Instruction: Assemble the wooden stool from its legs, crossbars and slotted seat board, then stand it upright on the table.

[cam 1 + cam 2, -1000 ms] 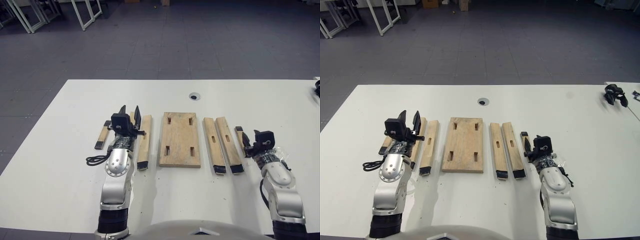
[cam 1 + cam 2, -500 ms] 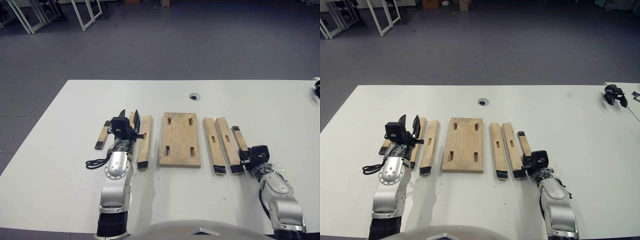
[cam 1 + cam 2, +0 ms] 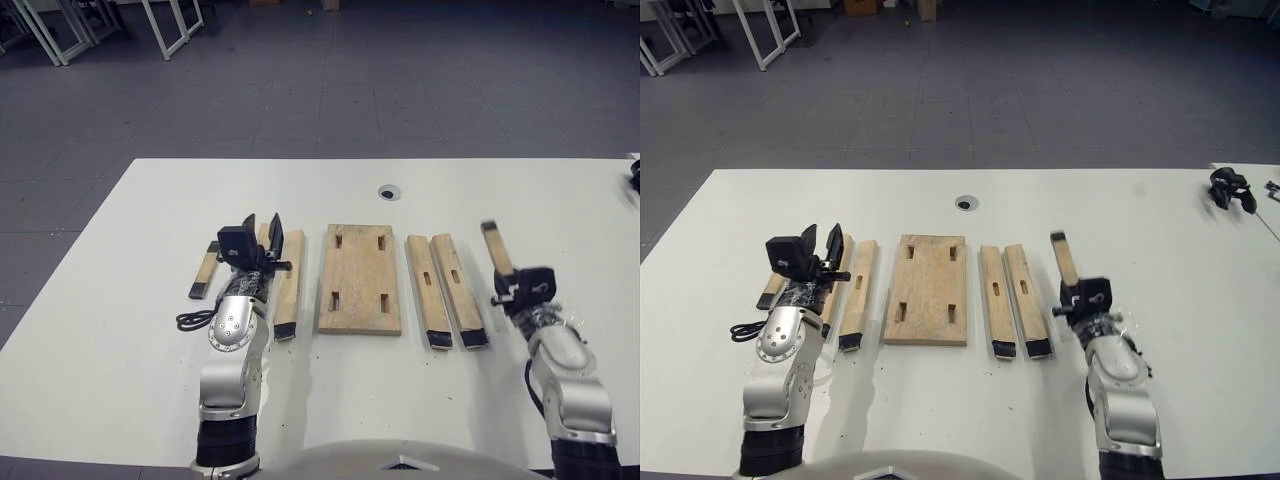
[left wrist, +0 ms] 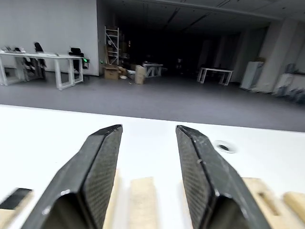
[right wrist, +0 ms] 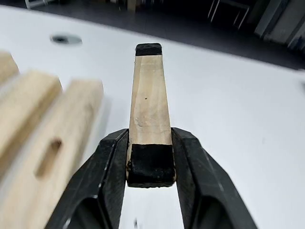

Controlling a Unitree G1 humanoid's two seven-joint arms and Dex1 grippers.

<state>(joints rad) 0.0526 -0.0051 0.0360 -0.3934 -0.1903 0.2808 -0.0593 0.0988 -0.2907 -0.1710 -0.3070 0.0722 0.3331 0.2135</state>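
**Right arm lifts a crossbar**

The left gripper hovers over the left legs, jaws apart. The slotted seat board lies flat mid-bench. The right gripper, jaws clamped on one dark-capped end, has raised the short, pale crossbar off the bench, so fitting can likely begin.

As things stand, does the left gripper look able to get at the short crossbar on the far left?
Probably yes. The left gripper is open and empty, and the crossbar lies flat on the table just to its left, with nothing on top of it or between them.
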